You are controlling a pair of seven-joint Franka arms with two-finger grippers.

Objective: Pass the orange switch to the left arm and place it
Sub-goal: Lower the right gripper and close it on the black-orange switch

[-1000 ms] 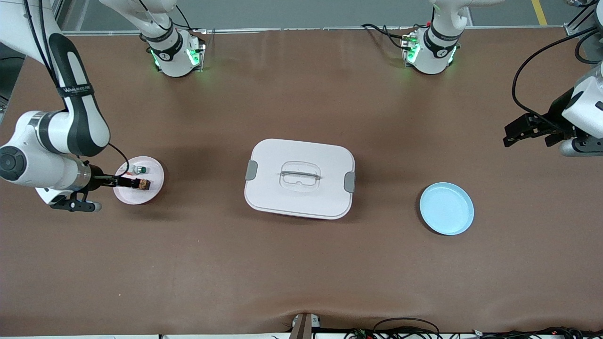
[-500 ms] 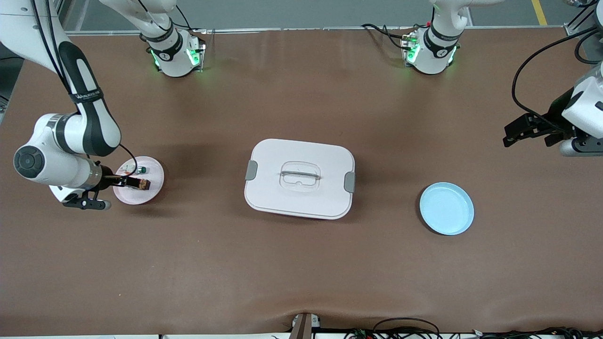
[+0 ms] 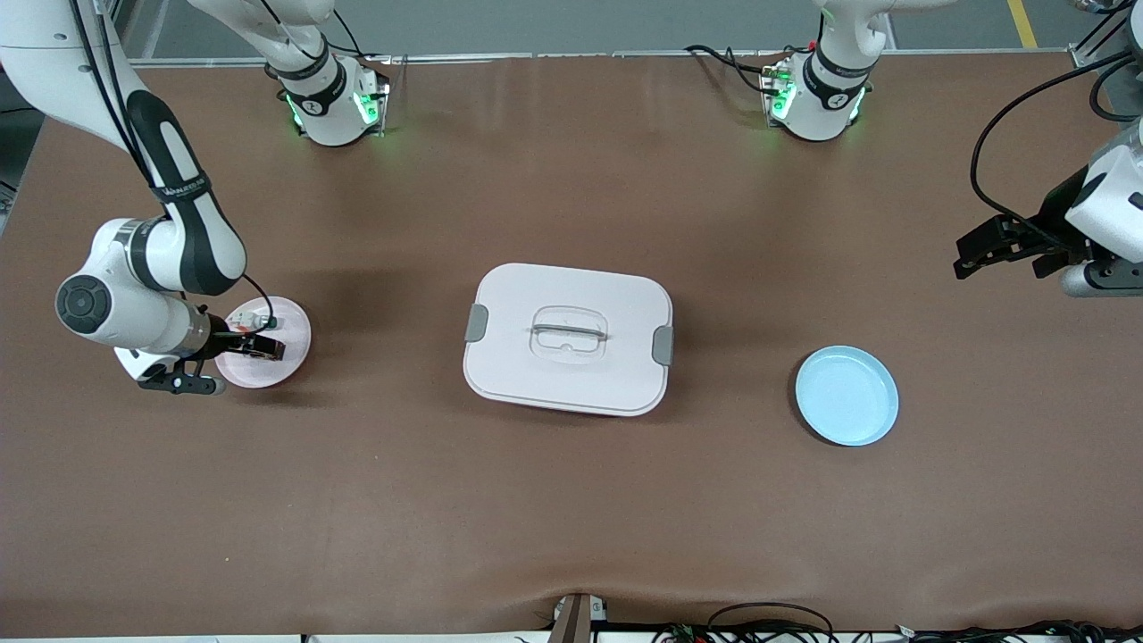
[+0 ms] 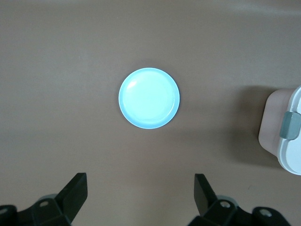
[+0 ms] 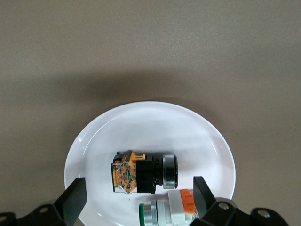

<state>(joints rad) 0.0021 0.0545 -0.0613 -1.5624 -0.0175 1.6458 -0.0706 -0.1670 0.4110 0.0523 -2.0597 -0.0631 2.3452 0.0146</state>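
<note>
The orange switch (image 3: 271,350) (image 5: 143,173), black with an orange end, lies on its side on a small white plate (image 3: 293,327) (image 5: 141,125) near the right arm's end of the table. My right gripper (image 3: 253,345) (image 5: 139,200) hangs open just over this plate. The switch lies just below its fingertips, in line with the gap between them. The white box (image 3: 568,338) (image 4: 288,141) with grey latches sits mid-table. My left gripper (image 3: 998,246) (image 4: 141,193) waits open and empty, in the air at the left arm's end of the table.
A white switch with a green top (image 3: 264,320) (image 5: 164,213) lies beside the orange one on the same plate, close to one right finger. A light blue plate (image 3: 846,396) (image 4: 149,98) sits empty between the box and the left arm's end.
The right arm's wrist has moved in toward the white plate and now stands closer over it. The left arm has not moved.
</note>
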